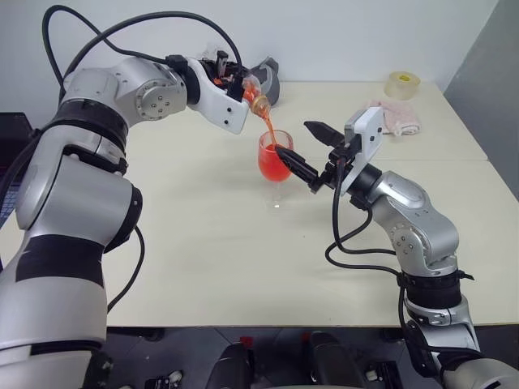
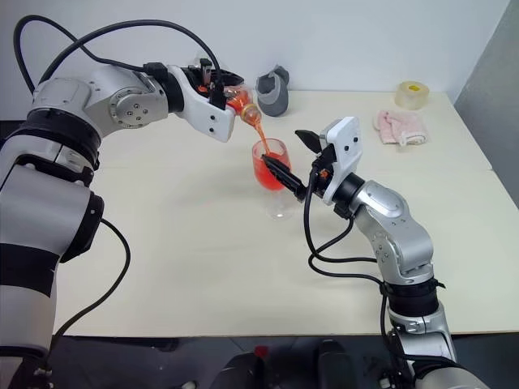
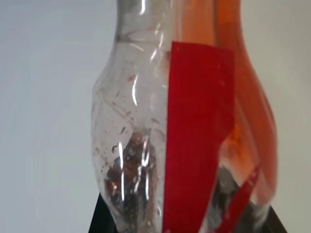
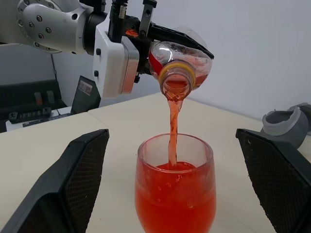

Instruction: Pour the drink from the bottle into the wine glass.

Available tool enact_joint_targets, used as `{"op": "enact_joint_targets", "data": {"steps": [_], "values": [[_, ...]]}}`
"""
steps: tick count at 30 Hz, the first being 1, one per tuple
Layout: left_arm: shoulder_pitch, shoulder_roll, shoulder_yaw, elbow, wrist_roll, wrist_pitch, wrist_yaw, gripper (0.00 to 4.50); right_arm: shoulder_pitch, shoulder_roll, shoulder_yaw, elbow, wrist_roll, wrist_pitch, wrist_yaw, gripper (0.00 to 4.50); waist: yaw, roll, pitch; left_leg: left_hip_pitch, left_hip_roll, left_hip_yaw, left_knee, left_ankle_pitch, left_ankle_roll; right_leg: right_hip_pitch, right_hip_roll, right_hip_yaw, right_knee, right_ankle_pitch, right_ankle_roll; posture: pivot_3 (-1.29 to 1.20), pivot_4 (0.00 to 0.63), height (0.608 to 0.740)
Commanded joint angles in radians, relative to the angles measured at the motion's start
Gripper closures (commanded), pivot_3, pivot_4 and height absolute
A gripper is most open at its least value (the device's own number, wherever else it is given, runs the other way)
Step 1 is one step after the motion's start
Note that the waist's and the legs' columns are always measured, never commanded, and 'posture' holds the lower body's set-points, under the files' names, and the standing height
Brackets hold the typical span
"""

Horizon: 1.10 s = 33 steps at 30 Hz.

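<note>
My left gripper (image 4: 146,29) was raised over the table (image 1: 203,259), clamped on the tilted bottle (image 4: 182,63); the drink (image 4: 172,131) streamed into the wine glass (image 4: 175,194) (bowl well filled). My right gripper (image 1: 310,147) hung level, fingers spread wide flanking the bowl, apart from it. Bowl partly hidden behind a finger.

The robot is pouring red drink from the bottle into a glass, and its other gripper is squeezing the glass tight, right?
Not squeezing: in the right wrist view the right gripper stands open around the wine glass, fingers apart from it. The bottle does pour red drink.
</note>
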Motion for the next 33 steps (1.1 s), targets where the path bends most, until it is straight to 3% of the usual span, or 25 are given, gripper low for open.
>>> {"op": "enact_joint_targets", "data": {"steps": [1, 28, 33], "values": [[-0.045, 0.019, 0.005, 0.0, -0.003, 0.014, 0.025, 3.49, -0.014, -0.004, -0.017, -0.024, 0.01, -0.016, -0.002, 0.0, 0.0, 0.0, 0.0, 0.0, 0.0, 0.0, 0.0, 0.0, 0.0, 0.0, 0.0, 0.0, 0.0, 0.0, 0.0, 0.0, 0.15, 0.74], [-0.055, 0.014, -0.015, 0.002, 0.007, 0.017, 0.05, 3.49, -0.009, -0.011, -0.013, -0.032, 0.008, -0.015, -0.001, 0.0, 0.0, 0.0, 0.0, 0.0, 0.0, 0.0, 0.0, 0.0, 0.0, 0.0, 0.0, 0.0, 0.0, 0.0, 0.0, 0.0, 0.15, 0.74], [-0.01, 0.002, 0.072, 0.013, -0.108, 0.023, -0.078, 3.49, -0.01, -0.014, -0.016, -0.03, 0.007, -0.015, -0.001, 0.0, 0.0, 0.0, 0.0, 0.0, 0.0, 0.0, 0.0, 0.0, 0.0, 0.0, 0.0, 0.0, 0.0, 0.0, 0.0, 0.0, 0.15, 0.74]]}}
